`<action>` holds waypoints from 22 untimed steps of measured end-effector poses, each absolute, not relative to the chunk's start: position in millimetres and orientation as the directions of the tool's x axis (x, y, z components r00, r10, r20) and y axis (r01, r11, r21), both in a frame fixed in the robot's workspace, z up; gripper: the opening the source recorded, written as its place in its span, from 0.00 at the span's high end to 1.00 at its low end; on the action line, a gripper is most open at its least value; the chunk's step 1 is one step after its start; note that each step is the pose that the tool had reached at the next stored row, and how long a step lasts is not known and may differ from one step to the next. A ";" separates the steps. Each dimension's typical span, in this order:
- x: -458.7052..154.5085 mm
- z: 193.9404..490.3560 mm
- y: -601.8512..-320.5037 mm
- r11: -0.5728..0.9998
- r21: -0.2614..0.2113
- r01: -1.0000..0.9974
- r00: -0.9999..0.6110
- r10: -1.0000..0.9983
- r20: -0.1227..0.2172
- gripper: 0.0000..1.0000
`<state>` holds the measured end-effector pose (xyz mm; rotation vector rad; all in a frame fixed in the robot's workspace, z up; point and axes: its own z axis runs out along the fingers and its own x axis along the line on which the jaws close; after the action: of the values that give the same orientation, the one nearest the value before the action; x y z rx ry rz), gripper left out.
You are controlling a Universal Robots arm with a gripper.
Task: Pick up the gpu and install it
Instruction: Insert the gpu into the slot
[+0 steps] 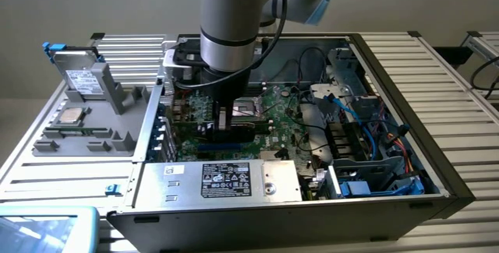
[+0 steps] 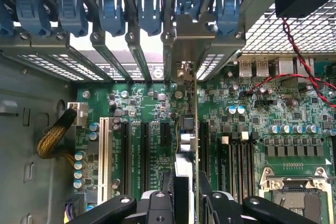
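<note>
The gpu [image 2: 187,140] is seen edge-on in the wrist view, a thin card standing upright over the green motherboard [image 2: 152,108], between the black expansion slots. Its silver bracket [image 2: 190,35] sits against the case's rear slot openings, under the blue latches [image 2: 149,14]. My gripper [image 2: 184,200] is shut on the card's top edge, one finger on each side. In the exterior view, the gripper [image 1: 224,117] reaches straight down inside the open computer case with the dark gpu [image 1: 251,128] beneath it. I cannot tell whether the card is fully seated in its slot.
A silver power supply [image 1: 234,180] lies at the case's front. Drive bays with blue cables [image 1: 374,148] are on the exterior view's right. A grey fixture with a hard drive [image 1: 82,80] stands outside on the exterior view's left. CPU socket [image 2: 296,187] and red-black wires [image 2: 294,72] lie beside the card.
</note>
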<state>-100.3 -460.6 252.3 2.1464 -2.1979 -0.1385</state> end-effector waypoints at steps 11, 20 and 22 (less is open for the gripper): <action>-100.8 251.8 -460.8 0.023 0.111 -0.994 -0.025 -1.000 -0.015 0.71; -101.1 251.1 -460.8 0.023 0.108 -0.994 -0.025 -1.000 -0.014 0.71; -101.5 250.6 -460.8 0.023 0.108 -0.994 -0.025 -1.000 -0.014 0.71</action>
<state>-101.5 -460.8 250.6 2.1469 -2.1989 -0.1334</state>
